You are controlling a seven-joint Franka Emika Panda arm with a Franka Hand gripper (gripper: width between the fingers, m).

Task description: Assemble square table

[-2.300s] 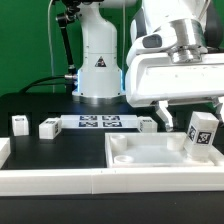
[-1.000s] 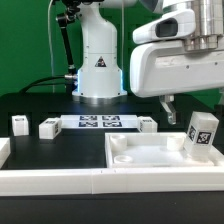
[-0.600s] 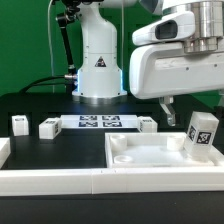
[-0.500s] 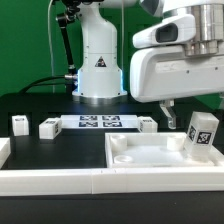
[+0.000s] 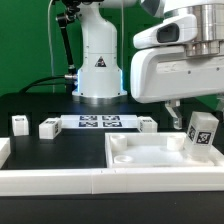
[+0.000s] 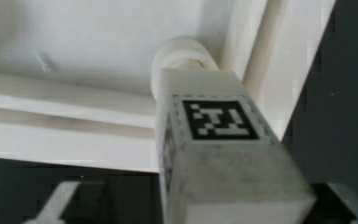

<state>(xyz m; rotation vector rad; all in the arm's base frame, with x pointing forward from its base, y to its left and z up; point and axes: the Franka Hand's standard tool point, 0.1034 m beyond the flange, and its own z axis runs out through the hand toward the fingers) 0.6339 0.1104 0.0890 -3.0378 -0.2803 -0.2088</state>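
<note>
**Gripper [image 5: 192, 104] above the upright leg [image 5: 202, 133]: jaws apart, nothing held.**
Exterior view, left to right: left leg [image 5: 18, 124] and second leg [image 5: 47, 128] on the black table [image 5: 60, 145], marker board [image 5: 100, 123], third leg [image 5: 148, 124], square tabletop [image 5: 150, 160]; the upright leg stands on its right side, and the visible finger [image 5: 169, 108] is clear of it.

Bright, even light; soft pictures.
Glare is washing out the white slab [image 5: 160, 155]; the near leg [image 6: 220, 130] is blurring in the wrist view.

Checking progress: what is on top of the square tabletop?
One tagged leg stands upright on a corner of the tabletop, at the exterior view's right. Its joint is hidden.
</note>
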